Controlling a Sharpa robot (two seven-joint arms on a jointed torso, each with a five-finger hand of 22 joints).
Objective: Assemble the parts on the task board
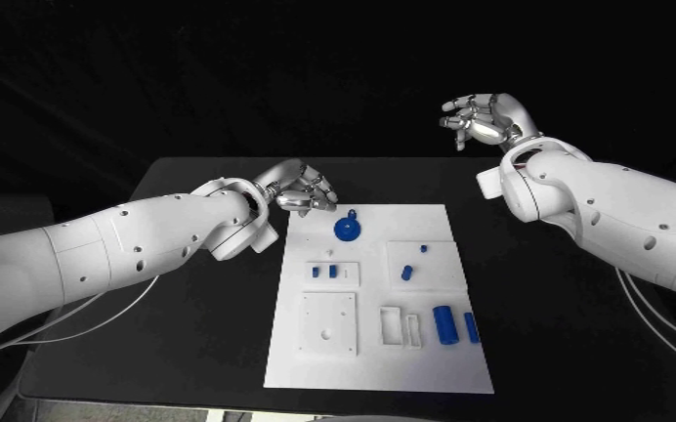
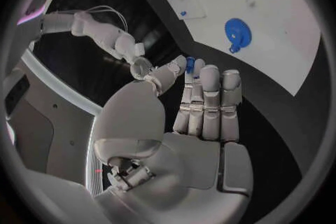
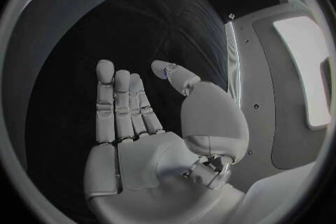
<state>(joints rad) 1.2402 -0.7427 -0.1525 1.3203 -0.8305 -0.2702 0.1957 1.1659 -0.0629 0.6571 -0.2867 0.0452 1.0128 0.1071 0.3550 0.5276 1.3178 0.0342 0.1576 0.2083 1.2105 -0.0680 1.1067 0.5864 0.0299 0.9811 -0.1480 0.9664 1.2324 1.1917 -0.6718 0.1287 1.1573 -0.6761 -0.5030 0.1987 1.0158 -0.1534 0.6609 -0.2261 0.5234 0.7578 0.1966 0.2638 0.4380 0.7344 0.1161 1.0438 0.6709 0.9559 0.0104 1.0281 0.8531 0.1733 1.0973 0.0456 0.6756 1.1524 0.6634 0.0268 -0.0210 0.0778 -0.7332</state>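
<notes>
Head view shows the white task board (image 1: 378, 363) lying in the middle of the black table (image 1: 197, 344), with blue parts spread over it: a round blue disc with a short stem (image 1: 347, 228) near the far edge, two small pegs (image 1: 324, 271) standing in a raised oblong block on the left side, another small peg (image 1: 405, 272) to the right of them, and two larger blue cylinders (image 1: 455, 325) lying side by side near the right edge. The left robot hand (image 1: 297, 190) sits low at the far left corner of the board, just beside the disc. From the left wrist view its fingers (image 2: 210, 102) stand nearly straight and close together, and a small blue piece (image 2: 189, 64) appears to be pinched between the thumb tip and a fingertip, though so little of it shows that I cannot be certain of the hold. The right robot hand (image 1: 485, 121) is raised well above and beyond the table's far right corner, well apart from the board; in the right wrist view its fingers (image 3: 122, 106) are straight, the thumb stands away from them, and nothing lies in the palm.
</notes>
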